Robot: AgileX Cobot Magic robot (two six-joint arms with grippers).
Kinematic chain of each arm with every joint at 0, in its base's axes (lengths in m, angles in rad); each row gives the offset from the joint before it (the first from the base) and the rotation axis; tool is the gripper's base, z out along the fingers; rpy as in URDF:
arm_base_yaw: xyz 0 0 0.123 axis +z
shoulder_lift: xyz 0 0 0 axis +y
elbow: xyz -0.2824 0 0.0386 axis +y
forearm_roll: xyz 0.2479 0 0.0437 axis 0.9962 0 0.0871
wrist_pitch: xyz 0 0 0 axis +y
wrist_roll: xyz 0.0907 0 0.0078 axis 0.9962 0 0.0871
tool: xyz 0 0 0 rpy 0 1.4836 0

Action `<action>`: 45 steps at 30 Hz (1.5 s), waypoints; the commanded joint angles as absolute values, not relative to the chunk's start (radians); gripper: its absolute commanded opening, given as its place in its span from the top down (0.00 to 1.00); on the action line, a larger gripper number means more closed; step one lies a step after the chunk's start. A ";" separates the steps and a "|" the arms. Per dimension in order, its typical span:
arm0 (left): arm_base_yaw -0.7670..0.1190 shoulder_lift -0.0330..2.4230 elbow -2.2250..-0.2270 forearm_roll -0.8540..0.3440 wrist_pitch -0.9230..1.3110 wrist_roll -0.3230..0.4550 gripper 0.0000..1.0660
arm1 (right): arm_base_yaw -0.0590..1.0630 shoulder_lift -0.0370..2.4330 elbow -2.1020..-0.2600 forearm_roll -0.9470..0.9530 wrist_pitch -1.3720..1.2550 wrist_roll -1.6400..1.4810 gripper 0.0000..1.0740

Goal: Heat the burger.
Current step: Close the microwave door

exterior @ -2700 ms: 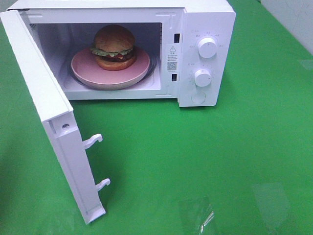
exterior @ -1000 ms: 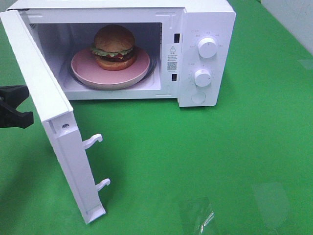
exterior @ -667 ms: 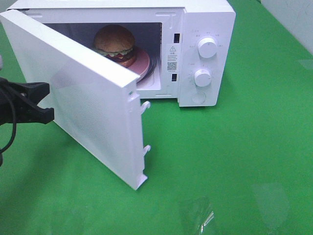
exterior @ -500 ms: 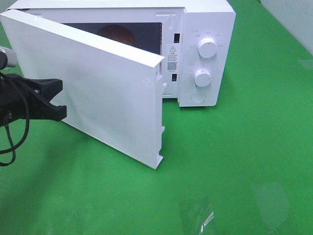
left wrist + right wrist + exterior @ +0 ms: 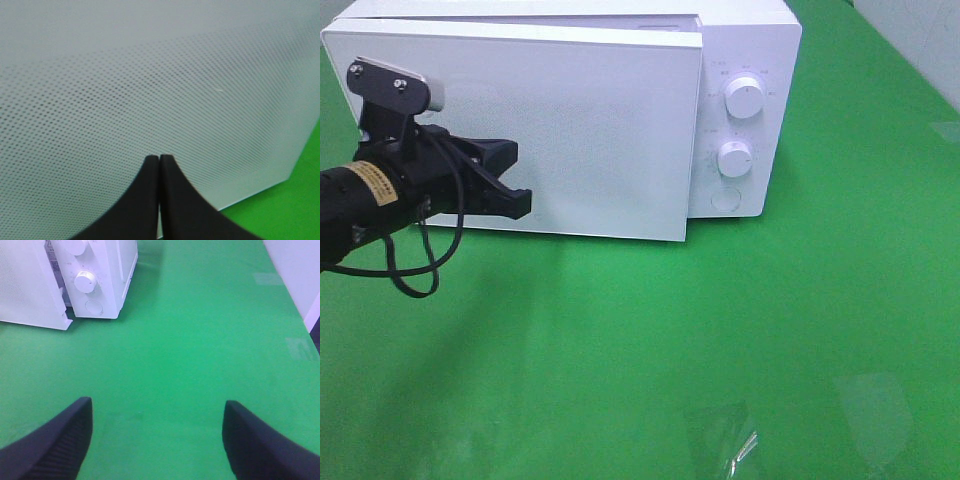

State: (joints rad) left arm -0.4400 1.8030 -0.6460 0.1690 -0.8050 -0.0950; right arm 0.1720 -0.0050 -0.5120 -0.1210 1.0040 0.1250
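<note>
Door [image 5: 600,130] almost shut; burger hidden behind it, presumably in the microwave [image 5: 745,60].
My left gripper [image 5: 523,203], pinched empty, presses the door; right gripper [image 5: 157,410] wide, idle. Burger: soft, light, loose-stacked; hold bun sides gently.

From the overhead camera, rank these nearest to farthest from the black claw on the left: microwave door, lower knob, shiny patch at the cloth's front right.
1. microwave door, right at the left gripper tips.
2. lower knob, on the control panel to the right.
3. shiny patch, far off at the front right.
</note>
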 commanded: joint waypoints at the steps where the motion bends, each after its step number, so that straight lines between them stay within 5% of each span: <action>1: -0.475 1.835 -0.710 0.114 -0.768 -0.070 1.00 | 0.163 -0.029 -0.510 -0.119 1.005 0.123 0.33; 45: -0.611 2.038 -1.203 0.064 -0.454 -0.078 1.00 | 0.164 -0.029 -0.510 -0.118 1.005 0.123 0.33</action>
State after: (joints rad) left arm -0.6300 2.0500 -1.1770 0.1440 -0.4430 -0.0680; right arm 0.1720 -0.0050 -0.5120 -0.1180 1.0040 0.1250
